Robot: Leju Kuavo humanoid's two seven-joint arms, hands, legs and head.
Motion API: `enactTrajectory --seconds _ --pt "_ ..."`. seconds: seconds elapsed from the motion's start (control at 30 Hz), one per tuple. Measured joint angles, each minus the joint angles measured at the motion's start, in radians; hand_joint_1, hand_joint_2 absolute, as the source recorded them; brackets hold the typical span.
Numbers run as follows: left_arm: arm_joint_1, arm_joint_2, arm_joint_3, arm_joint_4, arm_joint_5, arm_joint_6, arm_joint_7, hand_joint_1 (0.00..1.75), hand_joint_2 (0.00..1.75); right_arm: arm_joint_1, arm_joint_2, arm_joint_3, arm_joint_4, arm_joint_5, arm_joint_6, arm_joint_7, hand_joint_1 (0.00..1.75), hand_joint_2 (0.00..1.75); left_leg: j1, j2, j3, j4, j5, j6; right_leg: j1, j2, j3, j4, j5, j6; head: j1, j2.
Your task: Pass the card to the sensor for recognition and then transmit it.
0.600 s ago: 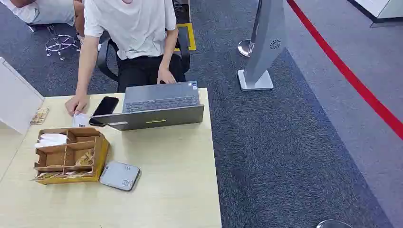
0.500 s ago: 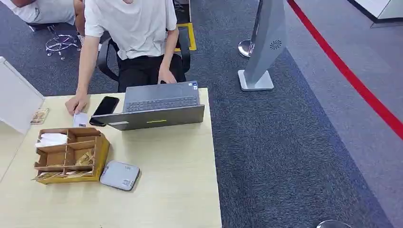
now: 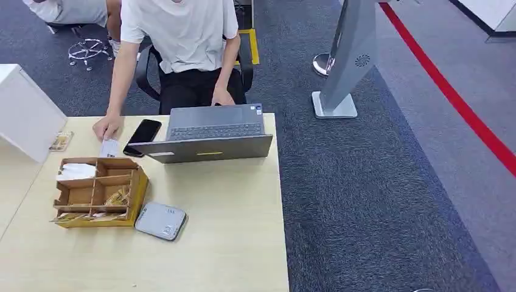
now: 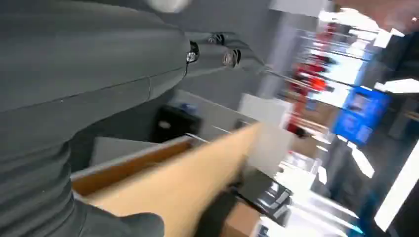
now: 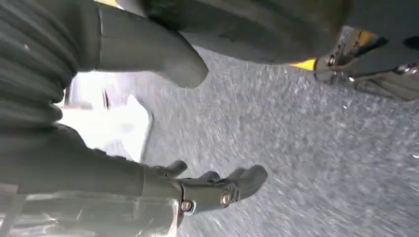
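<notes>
A person's hand (image 3: 107, 128) rests on a small white card (image 3: 109, 148) at the table's far edge, beside a black phone (image 3: 142, 137). The flat grey sensor (image 3: 160, 221) lies on the light wooden table (image 3: 231, 231), just right of a wooden organizer box (image 3: 100, 191) that holds white cards (image 3: 76, 171) in one compartment. My left hand (image 4: 113, 74) is raised and swinging fast, pointing about level, thumb and fingers (image 4: 217, 53) apart, holding nothing. My right hand (image 5: 89, 168) hangs over grey carpet, its dark fingers (image 5: 222, 190) apart from the thumb and empty.
An open grey laptop (image 3: 210, 139) stands in front of the seated person (image 3: 182, 42). A white box (image 3: 27, 115) stands at the table's left. A silver floor stand (image 3: 347, 67) and a red floor line (image 3: 450, 94) lie to the right on the carpet.
The whole head picture has shifted right and slightly up, so the camera has moved. The person's hand stays on the white card.
</notes>
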Motion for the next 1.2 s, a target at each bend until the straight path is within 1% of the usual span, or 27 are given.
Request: enactTrajectory --seconds 0.03,0.07,0.1,0.13,0.17,0.2,0.23,0.27,0.3,0.33,0.37,0.4,0.43,0.47,0.5,0.53,0.57,0.6,0.63,0.7,0.73,0.8,0.87,0.97,1.2 --pt "-0.024 -0.006 0.014 -0.079 -0.081 -0.018 0.0 0.0 1.75 -0.005 0.0 0.0 0.0 0.004 0.007 -0.004 0.0 1.75 0.0 -0.003 0.0 -0.002 0.0 -0.001 0.0 -0.002 0.003 0.0 0.0 0.0 -0.001 0.0" --pt "-0.052 -0.02 0.051 -0.138 -0.123 -0.097 0.0 0.0 1.75 -0.009 -0.002 0.0 0.0 0.005 0.008 -0.006 0.0 1.75 0.0 0.003 0.003 -0.002 -0.001 -0.002 0.0 0.002 0.002 0.0 0.001 -0.003 -0.001 0.0" --pt "-0.067 -0.034 0.113 -0.204 -0.135 -0.243 0.001 0.0 1.75 -0.011 -0.002 -0.001 0.0 0.005 0.006 -0.003 0.0 1.75 0.0 0.014 0.007 -0.002 -0.002 -0.004 0.0 0.012 0.0 0.001 0.004 -0.006 -0.002 0.0" --pt "-0.091 -0.048 0.149 -0.257 -0.135 -0.358 0.002 0.0 1.75 -0.011 -0.001 -0.002 0.0 0.005 0.0 0.007 0.0 1.75 0.001 0.02 0.009 -0.001 -0.002 -0.004 0.001 0.018 -0.004 0.001 0.006 -0.005 -0.008 0.0" --pt "-0.126 -0.077 0.183 -0.332 -0.152 -0.496 0.0 0.0 1.75 -0.008 -0.001 -0.003 0.0 0.005 -0.003 0.019 0.0 1.75 0.002 0.02 0.007 0.0 -0.002 -0.004 0.002 0.02 -0.004 0.0 0.007 -0.003 -0.013 0.0" --pt "-0.162 -0.103 0.207 -0.441 -0.239 -0.666 0.0 0.0 1.75 -0.005 -0.001 -0.006 0.001 0.011 -0.005 0.036 0.0 1.75 0.001 0.018 0.002 -0.001 0.001 0.0 0.001 0.017 0.002 0.001 0.007 -0.002 -0.006 0.0" --pt "-0.121 -0.104 0.195 -0.529 -0.347 -0.739 0.0 0.0 1.75 -0.006 0.0 -0.006 0.002 0.021 -0.006 0.039 0.0 1.75 0.001 0.02 0.008 0.0 0.0 -0.002 0.001 0.019 -0.004 -0.001 0.008 -0.003 0.001 0.0" --pt "-0.033 -0.101 0.161 -0.631 -0.52 -0.779 0.001 0.0 1.75 -0.01 0.005 -0.006 0.002 0.027 -0.007 0.039 0.0 1.75 0.0 0.035 0.016 0.001 -0.007 -0.009 -0.001 0.034 -0.013 -0.002 0.009 -0.006 0.008 0.0" --pt "0.02 -0.097 0.114 -0.703 -0.674 -0.757 0.002 0.0 1.75 -0.011 0.006 -0.008 0.002 0.028 -0.006 0.039 0.0 1.75 -0.002 0.047 0.017 0.001 -0.007 -0.007 -0.002 0.047 -0.016 -0.002 0.011 -0.006 -0.001 0.0" --pt "0.032 -0.09 0.022 -0.768 -0.823 -0.686 0.006 0.0 1.75 -0.01 0.008 -0.011 0.002 0.035 -0.004 0.039 0.0 1.75 -0.002 0.047 0.014 0.001 -0.005 -0.003 -0.002 0.047 -0.016 -0.001 0.012 -0.004 -0.013 0.0" --pt "0.041 -0.089 -0.057 -0.813 -0.911 -0.576 0.005 0.0 1.75 -0.01 0.008 -0.013 0.002 0.036 -0.003 0.042 0.0 1.75 -0.001 0.045 0.012 0.0 -0.005 -0.003 -0.001 0.045 -0.015 -0.001 0.012 -0.004 -0.013 0.0" --pt "0.083 -0.086 -0.172 -0.855 -0.948 -0.432 0.002 0.0 1.75 -0.015 0.008 -0.016 0.002 0.037 -0.002 0.041 0.0 1.75 0.0 0.045 0.012 0.0 -0.006 -0.005 0.0 0.045 -0.013 0.0 0.012 -0.004 -0.008 0.0" --pt "0.117 -0.079 -0.323 -0.896 -0.919 -0.235 0.0 0.0 1.75 -0.016 0.009 -0.019 0.002 0.037 -0.001 0.041 0.0 1.75 0.0 0.046 0.012 -0.001 -0.006 -0.006 -0.001 0.045 -0.01 0.0 0.013 -0.005 -0.009 0.0" --pt "0.132 -0.07 -0.485 -0.923 -0.84 0.021 0.0 0.0 1.75 -0.016 0.01 -0.022 0.002 0.037 0.0 0.041 0.0 1.75 -0.001 0.045 0.01 -0.001 -0.005 -0.004 -0.001 0.044 -0.008 0.0 0.014 -0.004 -0.013 0.0" --pt "0.135 -0.062 -0.615 -0.94 -0.779 0.297 0.0 0.0 1.75 -0.015 0.01 -0.023 0.002 0.038 0.002 0.041 0.0 1.75 -0.001 0.043 0.01 -0.001 -0.005 -0.004 -0.001 0.042 -0.007 0.0 0.013 -0.004 -0.01 0.0" --pt "0.14 -0.056 -0.703 -0.95 -0.758 0.529 0.001 0.0 1.75 -0.014 0.011 -0.024 0.002 0.039 0.002 0.041 0.0 1.75 -0.001 0.042 0.011 0.0 -0.005 -0.003 -0.001 0.041 -0.007 0.0 0.013 -0.004 -0.009 0.0" --pt "0.147 -0.054 -0.766 -0.963 -0.771 0.63 0.003 0.0 1.75 -0.013 0.012 -0.025 0.003 0.04 0.002 0.043 0.0 1.75 -0.001 0.041 0.012 0.0 -0.005 -0.003 -0.001 0.04 -0.006 0.0 0.013 -0.004 -0.014 0.0" --pt "0.15 -0.054 -0.826 -0.969 -0.809 0.626 0.007 0.0 1.75 -0.013 0.013 -0.027 0.003 0.041 0.0 0.045 0.0 1.75 -0.001 0.038 0.011 0.0 -0.004 -0.002 -0.001 0.037 -0.005 -0.001 0.011 -0.001 -0.013 0.0" --pt "0.151 -0.054 -0.876 -0.971 -0.847 0.618 0.004 0.0 1.75 -0.014 0.013 -0.028 0.003 0.046 -0.001 0.047 0.0 1.75 -0.001 0.035 0.011 0.0 -0.004 -0.002 -0.001 0.035 -0.006 -0.001 0.011 -0.001 -0.01 0.0" --pt "0.148 -0.058 -0.968 -0.976 -0.942 0.588 0.003 0.0 1.75 -0.016 0.013 -0.029 0.003 0.057 0.001 0.051 0.0 1.75 -0.001 0.034 0.01 0.0 -0.004 -0.002 -0.001 0.034 -0.004 -0.001 0.011 -0.001 -0.01 0.0" --pt "0.146 -0.06 -1.002 -0.976 -0.981 0.578 0.003 0.0 1.75 -0.016 0.014 -0.03 0.003 0.058 0.004 0.053 0.0 1.75 -0.001 0.034 0.01 0.0 -0.004 -0.002 -0.001 0.034 -0.004 -0.001 0.011 -0.001 -0.011 0.0" --pt "0.139 -0.062 -1.044 -0.976 -1.034 0.572 0.003 0.0 1.75 -0.015 0.015 -0.031 0.003 0.059 0.004 0.053 0.0 1.75 -0.001 0.034 0.01 0.0 -0.003 -0.002 -0.001 0.034 -0.004 -0.001 0.011 -0.001 -0.011 0.0" --pt "0.129 -0.062 -1.069 -0.972 -1.076 0.571 0.003 0.0 1.75 -0.015 0.016 -0.032 0.003 0.067 0.006 0.053 0.0 1.75 -0.001 0.034 0.01 0.0 -0.003 -0.002 -0.001 0.034 -0.004 0.0 0.012 -0.001 -0.011 0.0" --pt "0.115 -0.062 -1.084 -0.957 -1.134 0.571 0.004 0.0 1.75 -0.015 0.016 -0.035 0.003 0.075 0.009 0.053 0.0 1.75 -0.001 0.034 0.01 0.0 -0.003 -0.002 -0.001 0.034 -0.004 0.0 0.011 -0.001 -0.011 0.0" --pt "0.098 -0.062 -1.094 -0.904 -1.182 0.571 0.004 0.0 1.75 -0.015 0.018 -0.053 0.003 0.088 0.01 0.053 0.0 1.75 -0.001 0.034 0.01 0.0 -0.003 -0.002 -0.001 0.034 -0.004 0.0 0.011 -0.001 -0.011 0.0"
